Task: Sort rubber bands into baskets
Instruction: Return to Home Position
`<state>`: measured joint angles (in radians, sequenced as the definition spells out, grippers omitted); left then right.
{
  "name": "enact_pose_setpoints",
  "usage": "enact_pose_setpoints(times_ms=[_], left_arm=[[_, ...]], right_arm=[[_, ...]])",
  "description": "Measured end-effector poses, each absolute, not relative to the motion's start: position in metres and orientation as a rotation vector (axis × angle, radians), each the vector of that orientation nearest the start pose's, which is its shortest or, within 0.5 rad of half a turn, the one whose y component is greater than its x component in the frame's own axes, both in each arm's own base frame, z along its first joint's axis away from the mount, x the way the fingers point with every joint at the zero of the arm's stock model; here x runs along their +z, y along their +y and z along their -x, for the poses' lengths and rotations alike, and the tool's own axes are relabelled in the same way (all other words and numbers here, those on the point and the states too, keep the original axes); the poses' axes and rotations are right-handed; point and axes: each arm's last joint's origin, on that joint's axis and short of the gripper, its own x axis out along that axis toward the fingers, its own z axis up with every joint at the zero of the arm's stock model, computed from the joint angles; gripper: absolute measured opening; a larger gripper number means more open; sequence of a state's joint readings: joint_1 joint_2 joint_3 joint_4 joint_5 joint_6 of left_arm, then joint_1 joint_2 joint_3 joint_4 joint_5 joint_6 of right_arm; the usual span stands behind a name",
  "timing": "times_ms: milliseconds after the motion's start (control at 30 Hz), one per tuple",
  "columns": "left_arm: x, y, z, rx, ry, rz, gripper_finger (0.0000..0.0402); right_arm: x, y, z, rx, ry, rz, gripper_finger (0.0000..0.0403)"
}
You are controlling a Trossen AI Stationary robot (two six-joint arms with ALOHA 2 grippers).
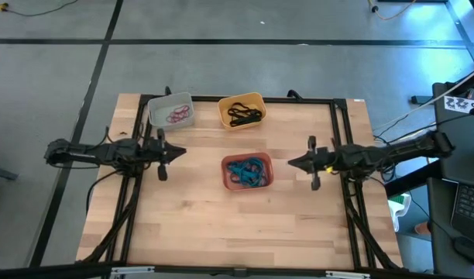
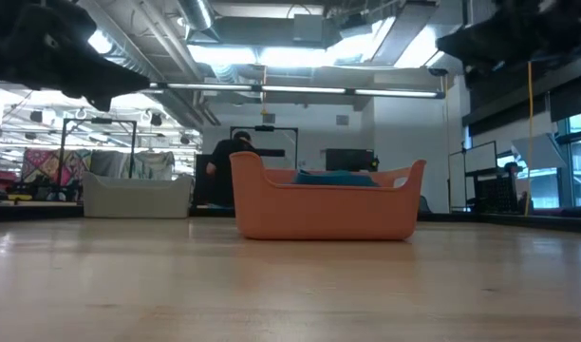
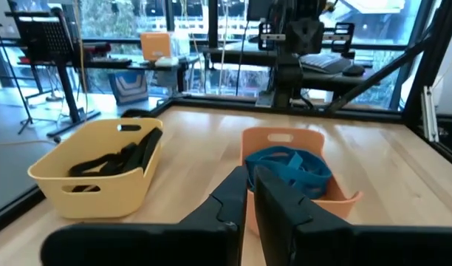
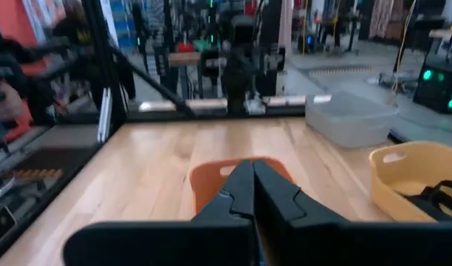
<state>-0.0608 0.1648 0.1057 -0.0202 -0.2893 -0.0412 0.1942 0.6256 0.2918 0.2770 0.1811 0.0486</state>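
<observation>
Three baskets stand on the wooden table. The grey-white basket (image 1: 171,111) at the far left holds red rubber bands (image 1: 179,116). The yellow basket (image 1: 242,111) beside it holds black bands (image 1: 245,115). The salmon basket (image 1: 247,171) at mid-table holds blue bands (image 3: 289,168). My left gripper (image 1: 183,152) hangs level, left of the salmon basket, fingers shut (image 3: 250,176) on nothing. My right gripper (image 1: 290,163) hangs level to the right of that basket, shut (image 4: 252,166) and holding nothing.
A black frame rail (image 1: 245,99) runs along the table's far side and down both flanks. Bare wood (image 1: 237,225) lies between the salmon basket and the near edge. A person (image 2: 235,161) shows in the room beyond the table.
</observation>
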Motion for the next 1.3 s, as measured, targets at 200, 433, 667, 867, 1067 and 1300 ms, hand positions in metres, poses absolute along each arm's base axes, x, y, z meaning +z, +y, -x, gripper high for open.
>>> enact_pose_setpoints(times_ms=[200, 433, 667, 867, 1067, 1300], left_arm=[[0.184, 0.003, -0.094, 0.229, 0.057, 0.037, 0.0014], [0.182, 0.002, -0.09, 0.206, 0.055, 0.044, 0.0002], [0.18, 0.002, -0.091, 0.188, 0.059, 0.062, 0.0006], [0.174, 0.001, -0.094, 0.185, 0.019, 0.06, 0.0003], [0.175, 0.001, -0.094, 0.178, 0.011, 0.026, 0.0002], [0.172, 0.001, -0.094, 0.182, 0.047, 0.023, 0.0012]], right_arm=[[0.218, 0.018, -0.125, 0.03, -0.031, -0.058, 0.0001], [0.202, 0.014, -0.104, 0.043, -0.137, -0.081, 0.0001], [0.188, 0.012, -0.094, 0.036, -0.183, -0.088, 0.0001], [0.18, 0.012, -0.095, 0.035, -0.138, -0.081, 0.0001], [0.173, 0.011, -0.096, -0.008, -0.071, -0.061, 0.0001], [0.172, 0.011, -0.097, -0.023, -0.057, -0.057, 0.0001]])
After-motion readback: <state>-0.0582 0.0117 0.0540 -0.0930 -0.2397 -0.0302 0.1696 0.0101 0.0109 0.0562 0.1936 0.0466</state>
